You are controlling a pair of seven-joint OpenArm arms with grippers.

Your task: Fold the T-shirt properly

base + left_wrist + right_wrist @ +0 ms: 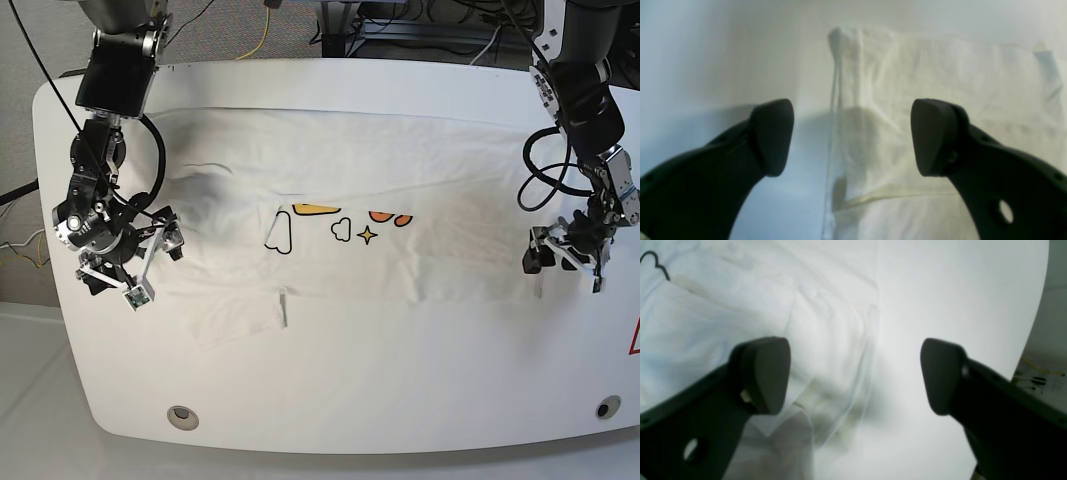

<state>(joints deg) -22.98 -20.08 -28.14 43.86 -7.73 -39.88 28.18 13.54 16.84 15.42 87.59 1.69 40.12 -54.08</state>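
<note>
The white T-shirt (420,160) lies spread across the white table (330,400), its cloud and orange star prints (340,225) facing up near the middle. A sleeve flap (240,320) sticks out toward the front. My left gripper (565,268) hovers open over the shirt's end on the base view's right. In the left wrist view, the left gripper (853,136) straddles the edge of the T-shirt (923,73). My right gripper (150,262) is open at the opposite end. In the right wrist view, the right gripper (855,373) straddles the wrinkled edge of the T-shirt (723,323). Neither holds anything.
Bare table (957,290) lies beside the shirt edge, and its rounded rim drops to a floor with cables (1040,373). Two round holes (181,415) (603,408) sit near the table's front corners. More cables hang behind the table's back edge (260,30).
</note>
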